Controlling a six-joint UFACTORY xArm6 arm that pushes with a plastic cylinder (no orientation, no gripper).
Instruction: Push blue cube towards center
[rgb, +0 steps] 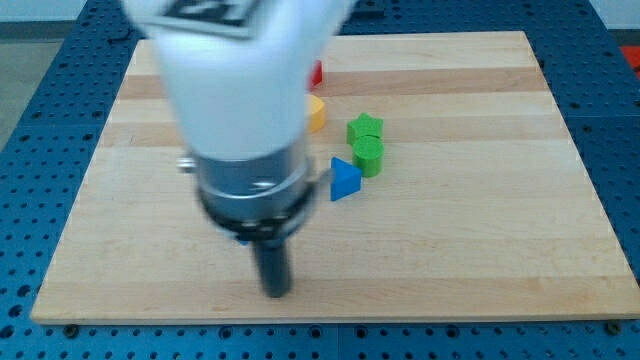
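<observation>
My tip (275, 293) rests on the wooden board (480, 230) near its bottom edge, left of the middle. The white and dark arm body above it hides much of the board's left centre. A small sliver of blue (243, 239) shows at the lower edge of the arm's dark collar, up and left of the tip; its shape cannot be made out, so I cannot tell whether it is the blue cube. A blue triangular block (344, 180) lies to the upper right of the tip, well apart from it.
A green star block (365, 127) and a green round block (369, 156) sit just above the blue triangle. A yellow block (317, 113) and a red block (317, 73) peek out from behind the arm.
</observation>
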